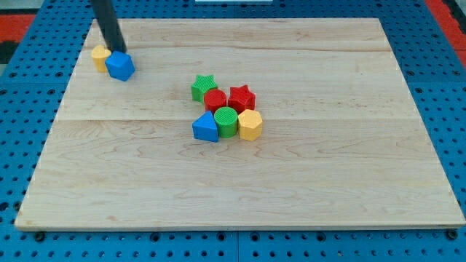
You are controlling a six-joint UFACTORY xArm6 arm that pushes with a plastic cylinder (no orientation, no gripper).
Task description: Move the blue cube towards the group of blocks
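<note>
The blue cube [120,65] sits near the board's top left corner, touching a yellow block [100,57] on its left. My tip [118,49] is just above the blue cube's top edge, between it and the yellow block, touching or nearly touching the cube. The group of blocks lies near the board's middle: a green star [204,86], a red cylinder [215,100], a red star [242,97], a green cylinder [226,121], a blue triangular block [206,128] and a yellow hexagonal block [250,124], packed close together.
The wooden board [328,182] lies on a blue pegboard surface [22,145]. The rod's dark shaft [106,20] rises from the tip to the view's top edge.
</note>
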